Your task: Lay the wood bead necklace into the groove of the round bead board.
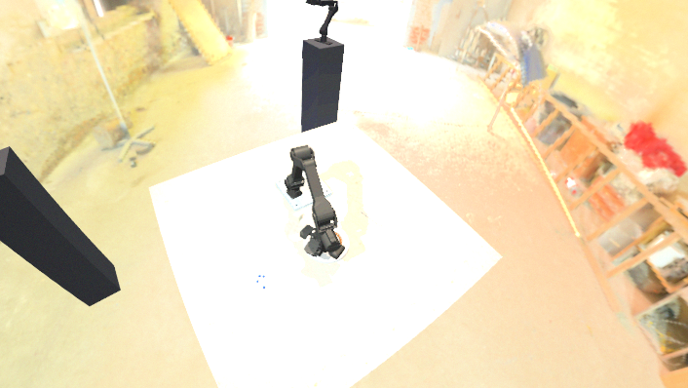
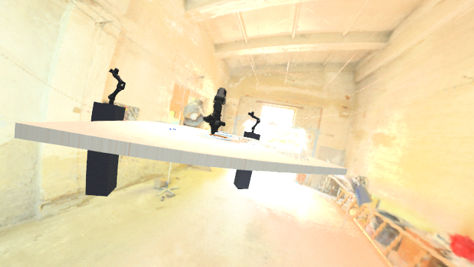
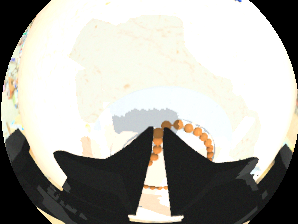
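My gripper (image 1: pixel 325 248) (image 2: pixel 213 133) (image 3: pixel 158 131) points down over the round bead board (image 1: pixel 327 259) (image 3: pixel 205 106), its fingers shut on a bead of the necklace. The wood bead necklace (image 1: pixel 339 238) (image 2: pixel 220 136) (image 3: pixel 198 132) is a string of orange-brown beads. In the wrist view it curves right from the fingertips along the groove's outline. Another strand runs back from the tips between the fingers, and a row of beads shows farther back. The groove's outline at the left of the tips shows no beads. The fingers hide part of the board and necklace.
The white table (image 1: pixel 414 292) (image 2: pixel 151 142) carries the arm's pale base plate (image 1: pixel 298 207) behind the board. Several small blue dots (image 1: pixel 261 281) (image 2: pixel 172 129) lie left of the board. Dark pillars (image 1: pixel 322 83) (image 1: pixel 54 234) stand beyond the table's edges.
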